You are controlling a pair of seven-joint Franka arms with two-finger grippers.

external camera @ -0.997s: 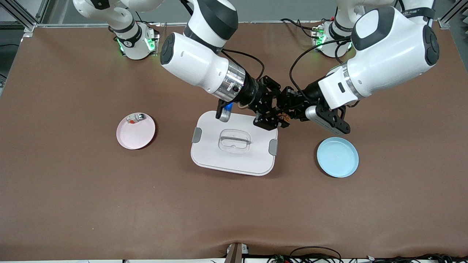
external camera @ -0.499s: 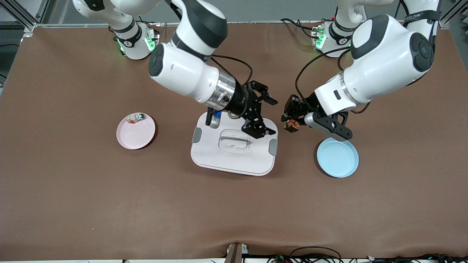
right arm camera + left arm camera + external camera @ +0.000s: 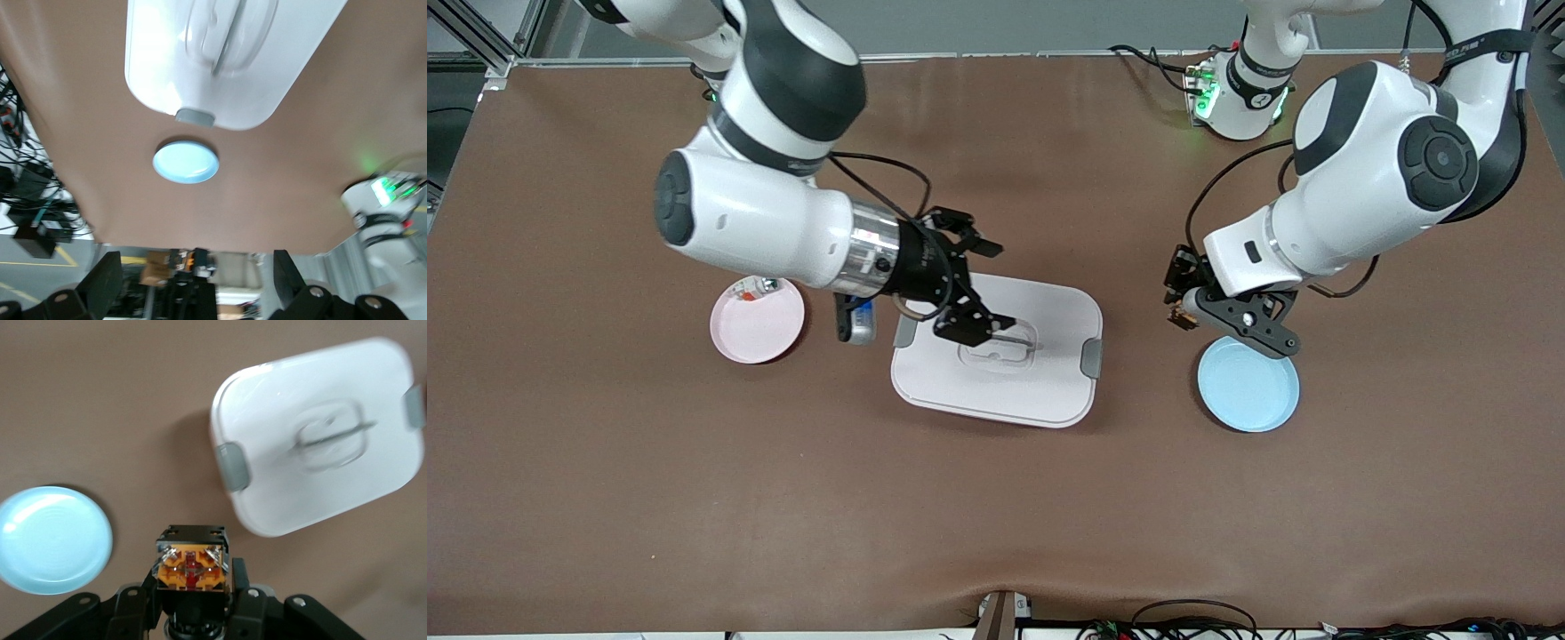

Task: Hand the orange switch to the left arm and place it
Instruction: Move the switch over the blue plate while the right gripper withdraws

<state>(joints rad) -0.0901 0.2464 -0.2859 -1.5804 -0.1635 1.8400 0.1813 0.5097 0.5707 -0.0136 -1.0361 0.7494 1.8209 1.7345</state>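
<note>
The orange switch (image 3: pixel 191 564) is a small black block with an orange and red face, and my left gripper (image 3: pixel 192 600) is shut on it. In the front view the switch (image 3: pixel 1184 316) hangs in the left gripper (image 3: pixel 1181 305) over bare table between the box (image 3: pixel 1049 382) and the blue plate (image 3: pixel 1248 384). My right gripper (image 3: pixel 996 286) hovers open over the box lid with nothing between its fingers. The right wrist view shows the box (image 3: pixel 220 60) below the open right gripper (image 3: pixel 197 293), with the switch (image 3: pixel 197 259) far off.
A pink plate (image 3: pixel 758 331) lies toward the right arm's end of the table, with a small clear and silver part (image 3: pixel 758 287) on it. The blue plate (image 3: pixel 50 540) lies toward the left arm's end. The box's grey latches (image 3: pixel 1091 357) stick out at its sides.
The right gripper opened, let go of the switch and drew back across the box toward the pink plate. The left gripper carried the switch away from the box toward the blue plate.
</note>
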